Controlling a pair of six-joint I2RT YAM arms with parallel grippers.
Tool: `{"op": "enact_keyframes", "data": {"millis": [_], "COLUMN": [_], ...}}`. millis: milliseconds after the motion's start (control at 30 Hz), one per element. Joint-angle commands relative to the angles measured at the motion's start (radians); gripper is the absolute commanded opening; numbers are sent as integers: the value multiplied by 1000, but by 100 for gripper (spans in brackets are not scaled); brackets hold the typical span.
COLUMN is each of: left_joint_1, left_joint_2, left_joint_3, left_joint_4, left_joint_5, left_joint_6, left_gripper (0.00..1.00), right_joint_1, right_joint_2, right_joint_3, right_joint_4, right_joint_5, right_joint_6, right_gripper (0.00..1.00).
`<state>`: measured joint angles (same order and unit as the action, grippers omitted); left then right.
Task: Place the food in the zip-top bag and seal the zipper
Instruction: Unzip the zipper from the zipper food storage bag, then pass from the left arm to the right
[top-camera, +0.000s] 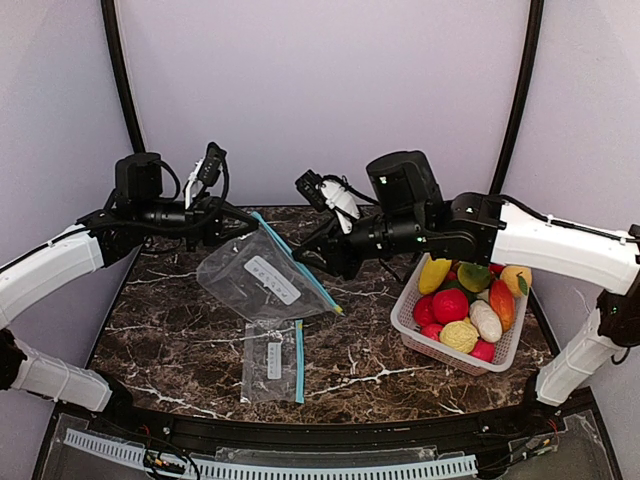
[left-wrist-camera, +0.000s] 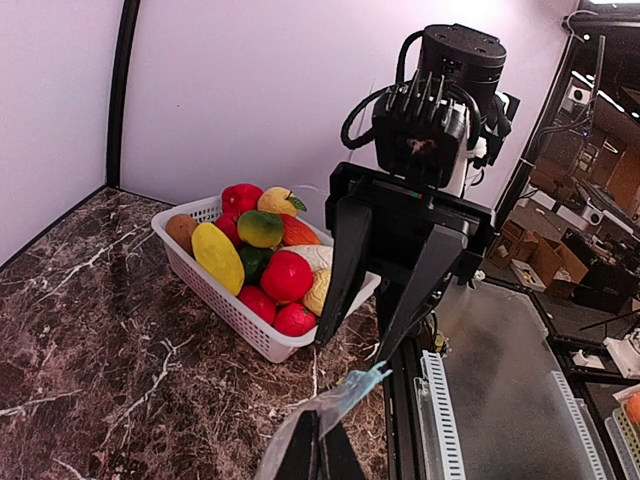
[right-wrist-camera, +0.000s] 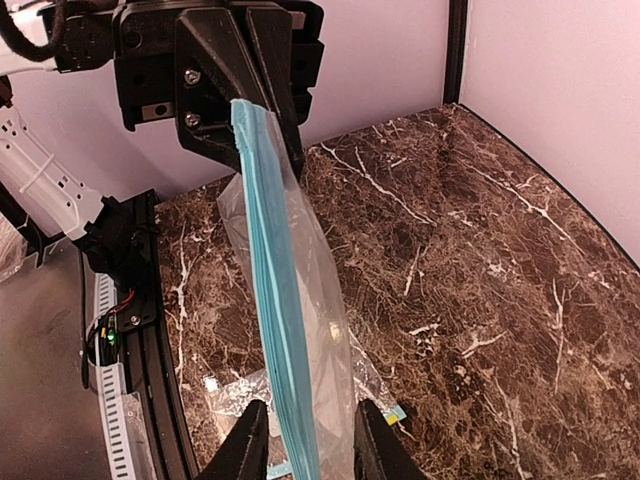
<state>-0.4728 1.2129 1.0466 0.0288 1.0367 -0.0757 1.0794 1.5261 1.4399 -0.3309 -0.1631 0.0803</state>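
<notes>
A clear zip-top bag (top-camera: 262, 280) with a blue zipper hangs in the air between my grippers. My left gripper (top-camera: 240, 222) is shut on its upper left corner; in the left wrist view the closed fingers (left-wrist-camera: 318, 448) pinch the plastic. My right gripper (top-camera: 305, 258) is open, and in the right wrist view (right-wrist-camera: 305, 450) its fingers straddle the blue zipper edge (right-wrist-camera: 280, 300) without pinching it. The food (top-camera: 450, 305), red, yellow, green, orange and white toy fruits and vegetables, lies heaped in a white slotted basket (top-camera: 410, 325) at the right. No food shows in the bag.
A second, smaller zip-top bag (top-camera: 270, 360) lies flat on the marble table near the front middle, below the held bag. The basket also shows in the left wrist view (left-wrist-camera: 215, 295), just behind my right gripper's fingers (left-wrist-camera: 340, 270). Walls enclose the back and sides.
</notes>
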Motion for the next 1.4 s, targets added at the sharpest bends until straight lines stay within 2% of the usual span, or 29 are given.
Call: {"op": "enact_keyframes", "data": {"millis": [0,200,600,1067,1367], "left_joint_1": [-9,-13,-13,-15,-17], "left_joint_2": [2,2,7,11,11], "left_joint_3": [16,15,18,17,17], "left_joint_4": [7,5,1,-1,-1], "left_joint_5": [23,22,20,20,0], "left_joint_6": [-6,-5,-3,-3,-4], "left_gripper": [1,1,1,1,1], "right_joint_1": [7,7,6,6,5], "right_joint_2": [18,27,42,48,43], "right_joint_3": [33,36,39,35,30], "right_joint_4": [4,0,-6,-2,4], "right_joint_5": [-8,-12,-32,-20,28], "right_joint_6": [-11,-13,-13,-10,11], "right_gripper": [27,20,17,0,0]}}
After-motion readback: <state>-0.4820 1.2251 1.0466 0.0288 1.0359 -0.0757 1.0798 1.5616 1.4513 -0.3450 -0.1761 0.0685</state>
